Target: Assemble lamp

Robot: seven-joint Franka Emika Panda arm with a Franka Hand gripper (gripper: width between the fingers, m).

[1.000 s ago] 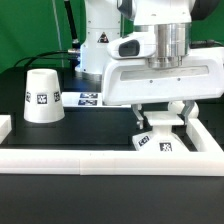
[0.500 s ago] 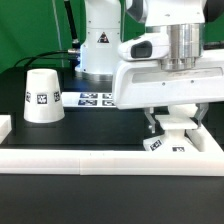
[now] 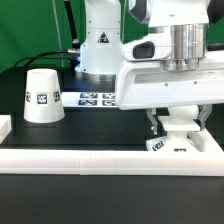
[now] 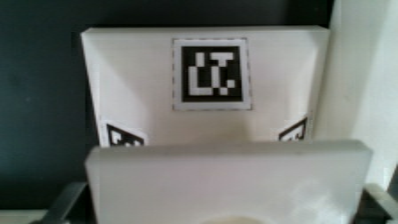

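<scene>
The white lamp base (image 3: pixel 166 146), with square tags on its side, lies on the table at the exterior view's right, against the long white rail (image 3: pixel 70 160). My gripper (image 3: pixel 178 125) stands straight down over it, its fingers (image 3: pixel 153 124) shut on the base's raised white part. In the wrist view the base (image 4: pixel 205 110) fills the picture with a tag on top, and its near block sits between my fingers. The cone-shaped shade (image 3: pixel 41 95) stands on the table at the exterior view's left, apart from the gripper. The bulb is partly hidden behind the base's raised part in the exterior view.
The marker board (image 3: pixel 95 98) lies flat at the back, in front of the robot's pedestal (image 3: pixel 100 45). The rail runs along the front and turns up at both ends; its side wall shows in the wrist view (image 4: pixel 361 80) right beside the base.
My gripper has moved toward the exterior view's right with the base in it; the base now lies closer to the rail's right end. The shade has not moved.
</scene>
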